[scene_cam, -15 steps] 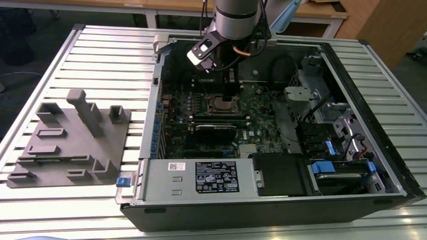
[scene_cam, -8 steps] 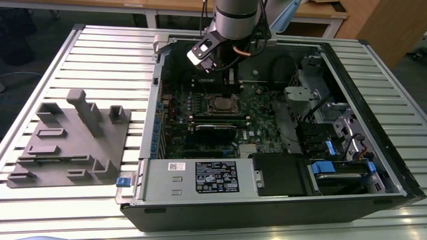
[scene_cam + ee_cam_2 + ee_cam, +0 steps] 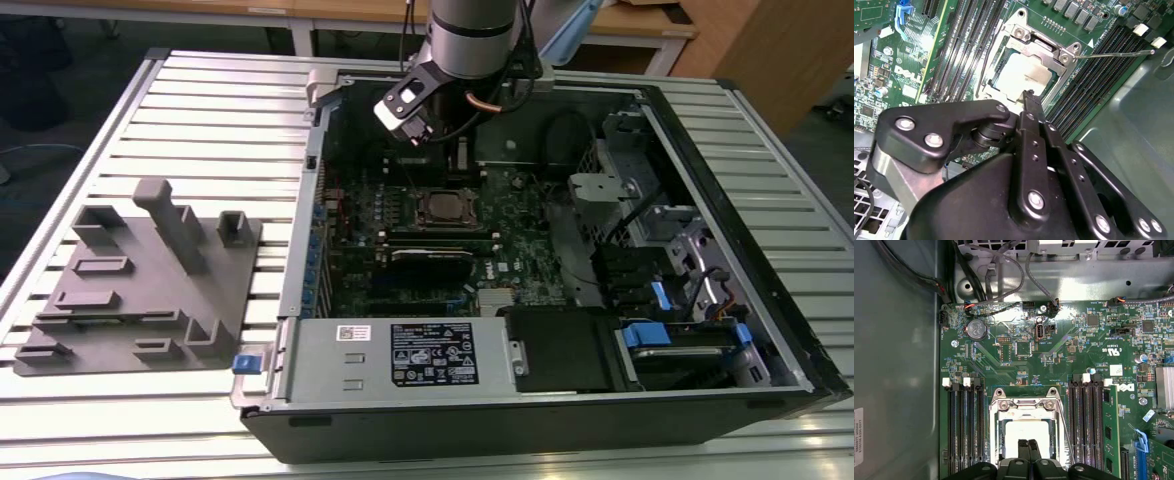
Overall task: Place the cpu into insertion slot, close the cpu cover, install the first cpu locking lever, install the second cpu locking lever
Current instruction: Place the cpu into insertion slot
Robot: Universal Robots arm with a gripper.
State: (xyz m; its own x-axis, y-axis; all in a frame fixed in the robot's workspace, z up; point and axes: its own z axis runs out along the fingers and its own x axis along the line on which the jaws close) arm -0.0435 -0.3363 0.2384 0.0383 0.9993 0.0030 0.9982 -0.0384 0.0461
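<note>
1. One claw [image 3: 1028,446], clenched: its two fingertips are pressed together with nothing between them. It sits at the edge of the socket; I cannot tell whether it touches.
2. One cpu [image 3: 1024,432] lies flat in the one insertion slot [image 3: 1000,440], just above centre in the exterior view.
3. One cpu cover [image 3: 1024,401] is down around the chip.
4. Two thin wire levers flank the cover: one pale [image 3: 1114,54], one dark [image 3: 982,65].
5. One open computer case [image 3: 534,435] and one grey fixture block [image 3: 134,280] stand on the bench [image 3: 214,120], the block at the exterior view's left.
</note>
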